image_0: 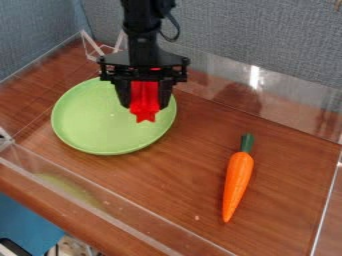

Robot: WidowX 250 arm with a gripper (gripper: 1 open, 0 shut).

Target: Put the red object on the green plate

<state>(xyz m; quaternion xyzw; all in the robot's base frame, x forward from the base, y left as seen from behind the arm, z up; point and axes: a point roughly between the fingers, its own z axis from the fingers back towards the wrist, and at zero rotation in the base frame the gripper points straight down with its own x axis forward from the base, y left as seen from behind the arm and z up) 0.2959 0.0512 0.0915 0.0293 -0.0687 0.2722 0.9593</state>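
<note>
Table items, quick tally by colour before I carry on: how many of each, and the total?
Red: 1, star, held in the gripper over the plate
Green: 1, plate
Orange: 1, carrot
Total: 3
</note>
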